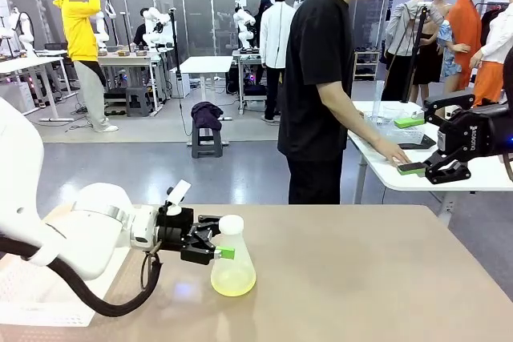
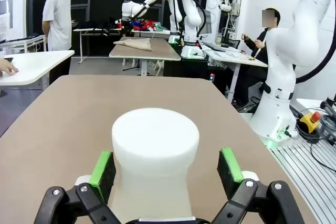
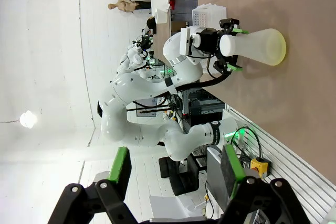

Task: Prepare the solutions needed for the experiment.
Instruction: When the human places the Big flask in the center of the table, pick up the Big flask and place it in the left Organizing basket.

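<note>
Front view. Conical flask [image 1: 232,260] of translucent plastic stands upright on the tan desk [image 1: 361,270], about midway between the near and far edges, left of centre. Pale yellow-green solution [image 1: 233,280] pools in its base; white cap [image 1: 231,224] on the neck. Left pincer [image 1: 222,244] comes in from 9 o'clock, level with the desk, jaws spread to either side of the flask's neck; one green pad [image 1: 228,253] shows in front of the neck, and whether it touches cannot be told. Right pincer [image 1: 418,145] hangs high at 3 o'clock, well apart from the flask, jaws spread, nothing between them. A person [image 1: 321,86] in a black shirt stands past the far edge, side-on, one hand [image 1: 393,154] on a white desk [image 1: 385,167] behind.

Left wrist view. White cap [image 2: 155,139] and neck stand dead centre between the left pincer's [image 2: 167,170] two green pads [image 2: 102,170], one at 8 o'clock, one at 4 o'clock. A gap shows on each side: jaws spread, not pinching. Bare tan desk [image 2: 131,95] runs on toward 12 o'clock.

Right wrist view. Picture rolled sideways. Right pincer [image 3: 175,169] rises from 6 o'clock, jaws spread, empty. Flask [image 3: 259,47] at 1 o'clock, lying across the frame because of the roll, its yellow-green solution [image 3: 283,46] at the wide end, left pincer [image 3: 235,48] straddling the neck.
</note>
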`<state>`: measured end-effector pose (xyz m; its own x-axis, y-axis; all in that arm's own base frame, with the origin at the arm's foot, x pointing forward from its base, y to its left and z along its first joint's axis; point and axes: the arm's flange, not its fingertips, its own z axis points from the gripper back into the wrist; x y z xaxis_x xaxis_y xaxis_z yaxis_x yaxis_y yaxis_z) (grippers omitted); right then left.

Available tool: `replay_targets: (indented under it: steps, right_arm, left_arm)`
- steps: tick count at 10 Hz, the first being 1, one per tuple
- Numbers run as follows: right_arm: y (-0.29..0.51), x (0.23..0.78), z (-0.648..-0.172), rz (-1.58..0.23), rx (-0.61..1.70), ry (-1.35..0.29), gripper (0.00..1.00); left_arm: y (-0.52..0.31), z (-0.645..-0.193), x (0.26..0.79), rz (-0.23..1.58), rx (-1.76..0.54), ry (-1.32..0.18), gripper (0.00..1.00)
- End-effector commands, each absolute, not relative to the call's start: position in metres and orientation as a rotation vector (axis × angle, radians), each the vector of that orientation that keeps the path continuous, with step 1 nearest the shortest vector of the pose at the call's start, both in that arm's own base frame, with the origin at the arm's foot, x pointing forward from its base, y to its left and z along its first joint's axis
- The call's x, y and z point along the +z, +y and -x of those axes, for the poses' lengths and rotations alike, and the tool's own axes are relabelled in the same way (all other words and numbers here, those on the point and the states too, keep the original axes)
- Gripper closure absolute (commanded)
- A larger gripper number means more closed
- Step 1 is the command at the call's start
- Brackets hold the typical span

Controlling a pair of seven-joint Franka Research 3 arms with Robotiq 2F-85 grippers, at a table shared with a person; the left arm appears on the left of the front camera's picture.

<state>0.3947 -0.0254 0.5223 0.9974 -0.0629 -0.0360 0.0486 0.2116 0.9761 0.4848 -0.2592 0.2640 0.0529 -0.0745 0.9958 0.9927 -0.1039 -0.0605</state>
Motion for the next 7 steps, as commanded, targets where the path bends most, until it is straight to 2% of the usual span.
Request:
replay_targets:
  steps: [1, 3, 4, 7]
  right_arm:
    - [-0.0243, 0.5238, -0.3938, -1.369, -0.07, -0.02, 0.13]
    - [-0.0243, 0.5238, -0.3938, -1.369, -0.07, -0.02, 0.13]
    - [-0.0243, 0.5238, -0.3938, -1.369, -0.07, -0.02, 0.13]
    - [-0.0243, 0.5238, -0.3938, -1.369, -0.07, -0.02, 0.13]
  left_arm:
    - [-0.2715, -0.4938, 0.2607, 1.297, -1.282, -1.086, 0.0]
    - [-0.2751, -0.4937, 0.2586, 1.301, -1.261, -1.081, 0.0]
    - [-0.2745, -0.4934, 0.2583, 1.317, -1.255, -1.091, 0.07]
    - [-0.2715, -0.4927, 0.2578, 1.318, -1.236, -1.077, 0.36]
